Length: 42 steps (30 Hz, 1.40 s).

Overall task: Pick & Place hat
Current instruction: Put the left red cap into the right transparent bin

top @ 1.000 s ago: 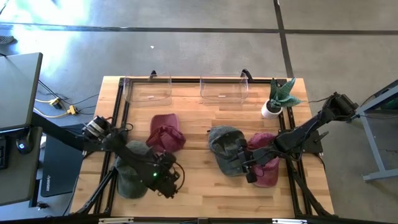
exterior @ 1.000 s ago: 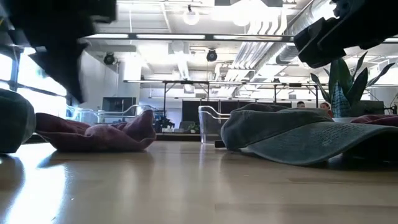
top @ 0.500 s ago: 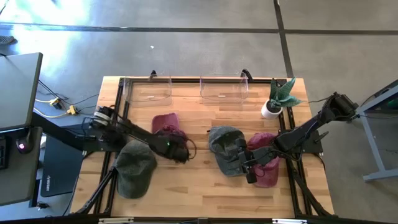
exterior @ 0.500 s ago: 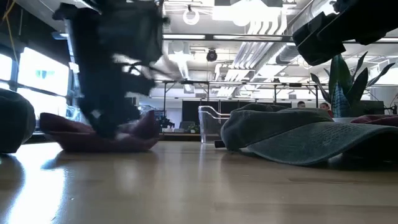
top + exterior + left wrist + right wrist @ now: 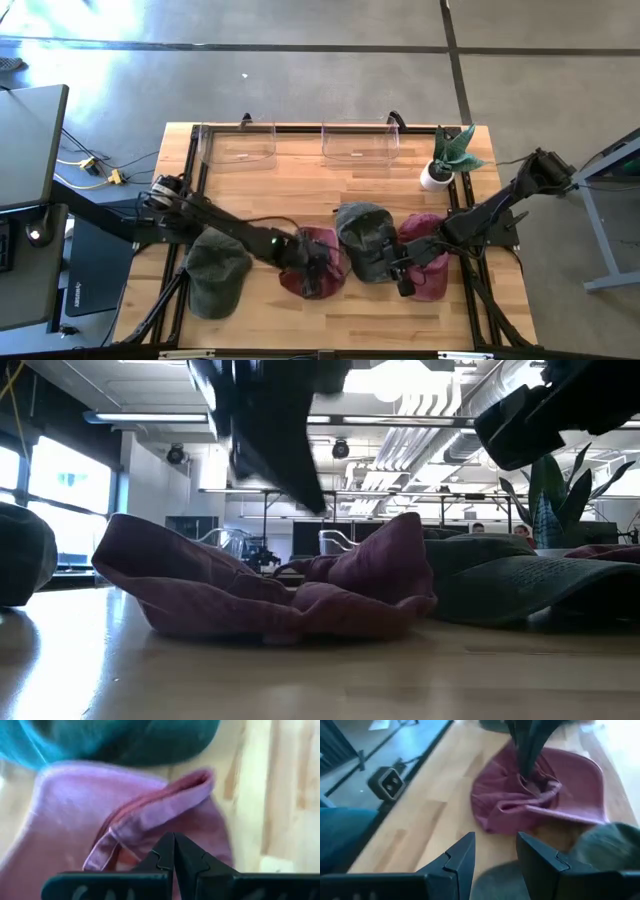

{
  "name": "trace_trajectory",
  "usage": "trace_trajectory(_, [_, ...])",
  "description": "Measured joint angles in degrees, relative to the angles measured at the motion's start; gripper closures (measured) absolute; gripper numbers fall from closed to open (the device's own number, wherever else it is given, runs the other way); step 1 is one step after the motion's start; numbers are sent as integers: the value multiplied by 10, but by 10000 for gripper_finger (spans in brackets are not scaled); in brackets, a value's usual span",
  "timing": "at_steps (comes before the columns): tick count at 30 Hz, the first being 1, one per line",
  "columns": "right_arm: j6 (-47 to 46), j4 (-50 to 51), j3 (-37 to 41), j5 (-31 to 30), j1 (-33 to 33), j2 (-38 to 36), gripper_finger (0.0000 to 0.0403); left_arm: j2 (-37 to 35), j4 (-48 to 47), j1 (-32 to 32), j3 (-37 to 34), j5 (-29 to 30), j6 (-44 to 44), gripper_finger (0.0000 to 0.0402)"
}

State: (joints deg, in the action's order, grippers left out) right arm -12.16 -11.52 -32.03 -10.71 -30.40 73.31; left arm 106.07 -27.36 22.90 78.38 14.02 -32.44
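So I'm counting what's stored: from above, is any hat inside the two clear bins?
No, both clear bins show only bare wood through them; all the hats lie on the table.

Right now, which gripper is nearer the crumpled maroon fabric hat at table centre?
Left. The left gripper is shut above the crumpled maroon fabric hat. The right gripper is open farther off, past the grey-green cap.

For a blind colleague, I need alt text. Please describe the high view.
Seen from above, the left gripper, shut, is above a maroon hat on the wooden table beside a grey-green hat. The right gripper, open, hangs over another maroon hat.
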Motion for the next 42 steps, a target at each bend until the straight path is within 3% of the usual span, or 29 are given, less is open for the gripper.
trace_trajectory(6, [69, -38, -45, 15, -38, 79, 265, -2, -117, 85, 44, 149, -41, 401])
trace_trajectory(12, [133, 16, -162, 49, -40, 209, 264, 3, -157, 157, 43, 314, -192, 401])
trace_trajectory(16, [171, 62, -259, 70, -30, 300, 246, 29, -169, 166, 42, 363, -234, 401])
trace_trajectory(22, [210, 175, -379, -20, -16, 416, 201, 43, -161, 158, 43, 333, -234, 401])
trace_trajectory(27, [212, 210, -393, -108, -9, 446, 212, 49, -161, 157, 43, 343, -234, 401])
trace_trajectory(30, [206, 208, -377, -86, -1, 441, 260, 49, -161, 158, 43, 336, -230, 401])
trace_trajectory(35, [201, 218, -363, -22, 19, 427, 382, 49, -141, 157, 43, 337, -154, 401])
trace_trajectory(38, [202, 252, -360, -3, 28, 408, 382, 55, -78, 156, 45, 346, -40, 401])
trace_trajectory(42, [196, 259, -316, -7, 32, 339, 384, 70, -2, 154, 42, 309, 111, 401])
